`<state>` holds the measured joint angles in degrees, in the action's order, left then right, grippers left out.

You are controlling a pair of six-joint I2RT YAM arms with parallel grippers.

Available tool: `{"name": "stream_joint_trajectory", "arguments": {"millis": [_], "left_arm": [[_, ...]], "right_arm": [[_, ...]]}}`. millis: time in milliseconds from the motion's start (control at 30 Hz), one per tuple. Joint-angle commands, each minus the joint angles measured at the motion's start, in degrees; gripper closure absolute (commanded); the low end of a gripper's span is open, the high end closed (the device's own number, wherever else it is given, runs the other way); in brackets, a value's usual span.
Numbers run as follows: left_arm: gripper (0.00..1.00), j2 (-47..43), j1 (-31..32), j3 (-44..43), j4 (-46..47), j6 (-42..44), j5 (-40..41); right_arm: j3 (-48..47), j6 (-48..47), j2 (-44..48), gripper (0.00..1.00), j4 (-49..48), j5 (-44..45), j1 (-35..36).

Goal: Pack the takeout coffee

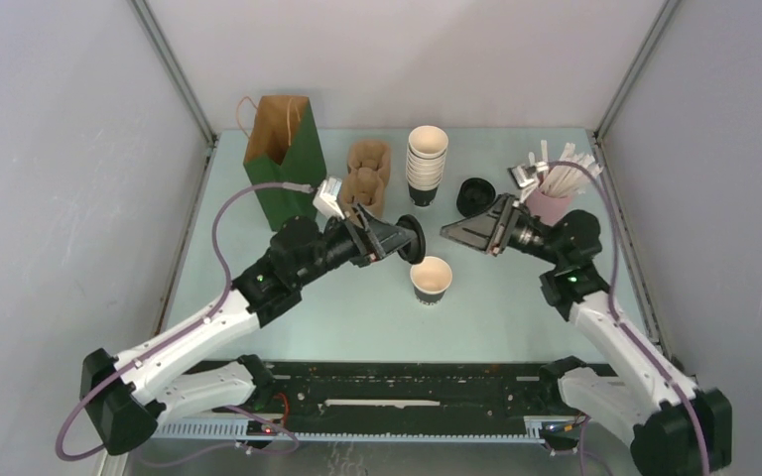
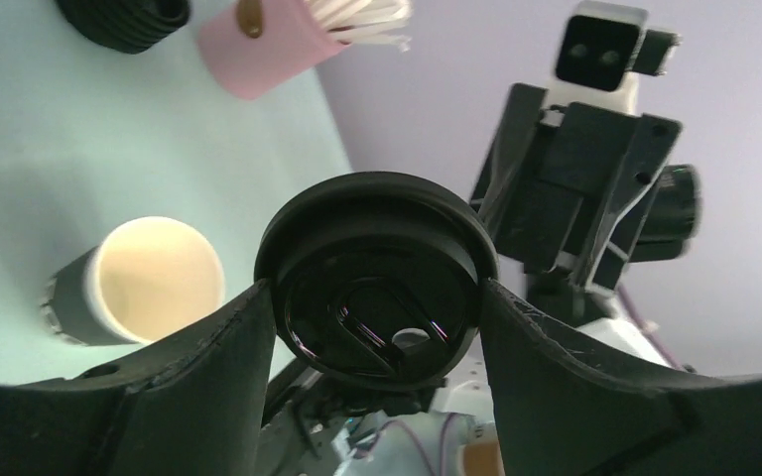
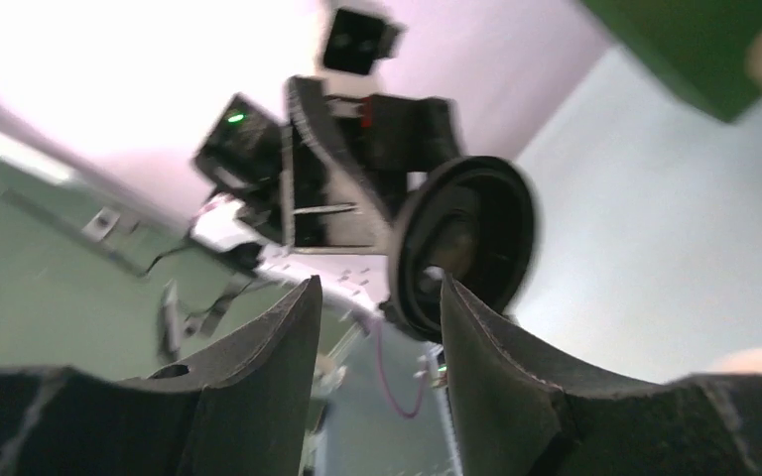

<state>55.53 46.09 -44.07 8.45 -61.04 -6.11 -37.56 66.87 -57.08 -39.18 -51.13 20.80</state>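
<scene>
The cup (image 1: 431,279) stands open and lidless at mid-table (image 1: 357,319), with bare surface near and left of it. Just beyond, the left gripper (image 1: 405,241) clamps the lid (image 2: 377,258) on edge, above and clear of the cup's rim. The right gripper (image 1: 453,230) faces it from the right, jaws parted and empty, just short of the lid; its wrist view is blurred. Far back stand the bag (image 1: 283,159), cup stack (image 1: 427,159) and lid stack (image 1: 474,195), which the left wrist view cuts off.

Plain grey walls (image 1: 60,149) enclose a pale green table (image 1: 357,317). Aluminium posts (image 1: 174,69) line the back corners. The light is even.
</scene>
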Motion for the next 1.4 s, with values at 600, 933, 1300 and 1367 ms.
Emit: {"name": "stream_joint_trajectory", "arguments": {"millis": [600, 933, 1300, 1367], "left_arm": [[0.42, 42.2, 12.7, -55.9, -63.9, 38.1, 18.2], [0.42, 51.1, 14.5, -62.9, -68.1, 39.7, 17.2], [0.41, 55.3, 14.5, -64.6, -68.1, 40.4, 15.7], [0.42, 55.5, 14.5, -64.6, -68.1, 40.3, 16.3]], "right_arm": [[-11.3, -49.5, 23.8, 0.27, 74.3, 38.4, -11.3], [-10.4, -51.5, 27.4, 0.16, 75.2, 41.1, -11.3], [-10.1, -51.0, 27.7, 0.0, 75.8, 44.8, -11.3], [-10.1, -51.0, 27.8, 0.0, 75.8, 44.4, -11.3]]}}
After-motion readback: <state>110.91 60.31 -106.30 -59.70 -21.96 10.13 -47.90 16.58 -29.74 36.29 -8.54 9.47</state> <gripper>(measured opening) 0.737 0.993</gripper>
